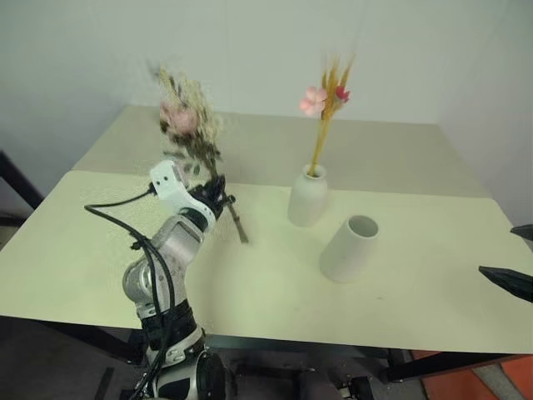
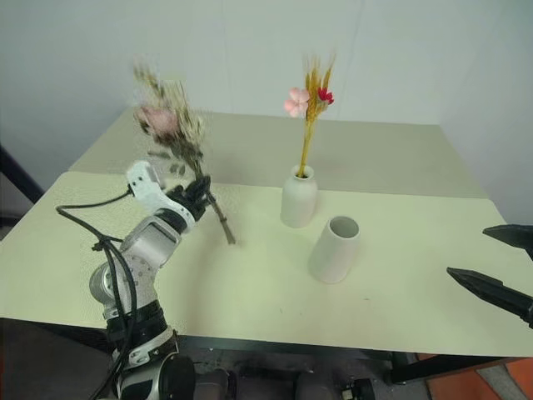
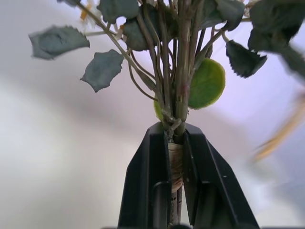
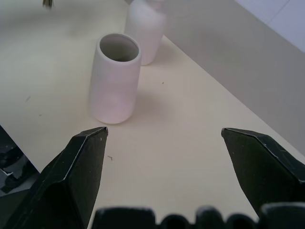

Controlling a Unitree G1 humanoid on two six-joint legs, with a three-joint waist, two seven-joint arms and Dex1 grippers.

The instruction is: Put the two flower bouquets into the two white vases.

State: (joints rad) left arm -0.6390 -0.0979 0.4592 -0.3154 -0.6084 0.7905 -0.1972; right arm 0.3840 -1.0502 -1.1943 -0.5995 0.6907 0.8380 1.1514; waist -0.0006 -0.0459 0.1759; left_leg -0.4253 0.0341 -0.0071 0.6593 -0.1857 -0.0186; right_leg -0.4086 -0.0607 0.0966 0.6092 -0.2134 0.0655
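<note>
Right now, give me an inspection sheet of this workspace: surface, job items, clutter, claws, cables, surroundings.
Surface: pale table, bare apart from the vases.
Job's things: bottle-shaped vase upright, holding the slim bouquet. Wide-mouthed vase upright and empty, apart from the bottle vase. Bushy bouquet held in the air above the table.
Clutter: nothing seen.
Claws: left claw shut on the bushy bouquet at its tied stems. Right claw open, holding nothing, over the table's right side, pointing toward the wide-mouthed vase.
Cables: black cable looping along the left arm, off the table.
Surroundings: plain light wall behind the table; dark frame bars at the left.
</note>
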